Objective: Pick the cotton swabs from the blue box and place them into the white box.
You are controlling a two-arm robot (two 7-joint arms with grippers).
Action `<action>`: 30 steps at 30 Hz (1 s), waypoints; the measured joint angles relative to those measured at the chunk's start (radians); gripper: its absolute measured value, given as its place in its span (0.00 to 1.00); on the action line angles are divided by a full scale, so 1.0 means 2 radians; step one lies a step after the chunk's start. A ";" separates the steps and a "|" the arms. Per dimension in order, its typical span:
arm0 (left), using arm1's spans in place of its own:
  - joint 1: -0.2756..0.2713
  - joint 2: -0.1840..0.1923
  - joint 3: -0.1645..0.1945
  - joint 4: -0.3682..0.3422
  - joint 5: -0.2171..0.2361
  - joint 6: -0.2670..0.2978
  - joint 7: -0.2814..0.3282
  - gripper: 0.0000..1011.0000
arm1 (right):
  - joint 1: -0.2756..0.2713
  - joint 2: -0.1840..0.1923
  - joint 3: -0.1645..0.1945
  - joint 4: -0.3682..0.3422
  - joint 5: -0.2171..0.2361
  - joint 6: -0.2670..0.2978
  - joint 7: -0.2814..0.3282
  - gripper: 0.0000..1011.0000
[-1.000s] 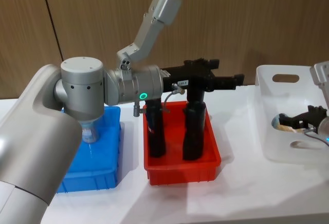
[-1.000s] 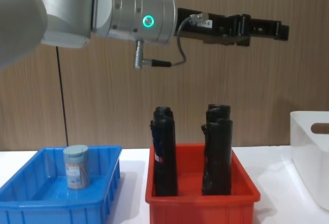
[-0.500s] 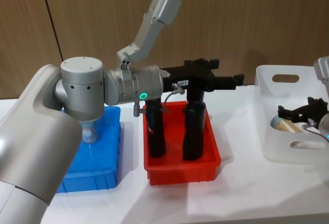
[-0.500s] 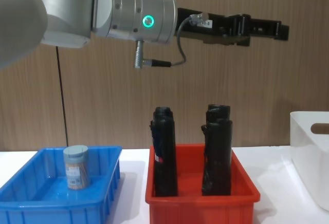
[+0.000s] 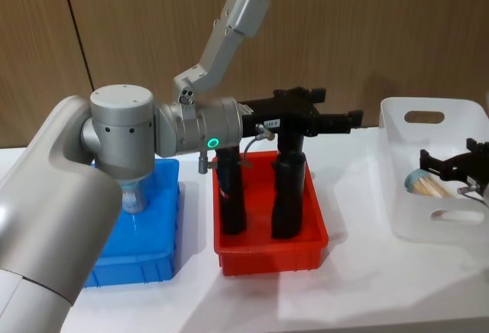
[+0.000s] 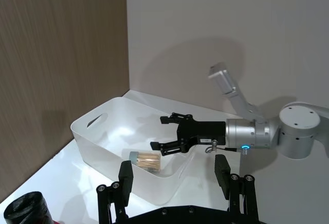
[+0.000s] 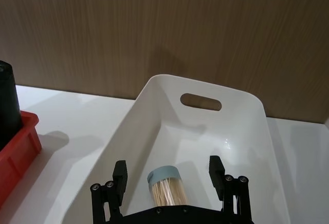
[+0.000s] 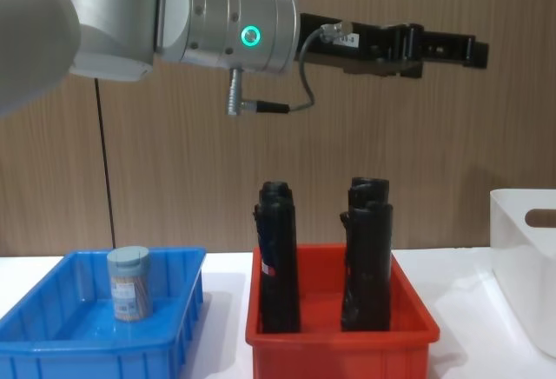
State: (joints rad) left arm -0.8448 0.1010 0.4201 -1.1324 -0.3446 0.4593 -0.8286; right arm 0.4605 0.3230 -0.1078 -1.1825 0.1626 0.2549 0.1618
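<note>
One cotton swab jar stands upright in the blue box, partly hidden behind my left arm in the head view. Another jar lies on its side in the white box, also visible from the head. My right gripper hovers just above that jar, open and holding nothing; the left wrist view shows its fingers spread. My left gripper is held high over the red bin, open and empty.
A red bin sits between the blue and white boxes, holding two tall black cylinders. A wooden wall runs behind the white table.
My right gripper has lifted and drawn back to the right, away from the jar lying in the white box. The left arm has not moved.
</note>
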 joint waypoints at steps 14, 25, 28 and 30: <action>0.000 0.000 0.000 0.000 0.000 0.000 0.000 0.99 | -0.084 0.014 0.017 -0.102 0.030 -0.046 -0.038 0.99; 0.000 0.000 0.000 0.000 0.000 0.000 0.000 0.99 | -0.126 0.021 0.025 -0.155 0.038 -0.066 -0.058 0.99; 0.001 0.000 0.000 0.000 0.000 0.000 0.000 0.99 | -0.127 0.021 0.024 -0.156 0.038 -0.066 -0.058 0.99; 0.003 0.001 0.000 -0.001 0.000 -0.001 0.002 0.99 | -0.129 0.021 0.023 -0.158 0.038 -0.067 -0.058 0.99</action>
State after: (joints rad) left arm -0.8396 0.1032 0.4202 -1.1352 -0.3441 0.4569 -0.8239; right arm 0.2030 0.3652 -0.0613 -1.4981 0.2390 0.1217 0.0457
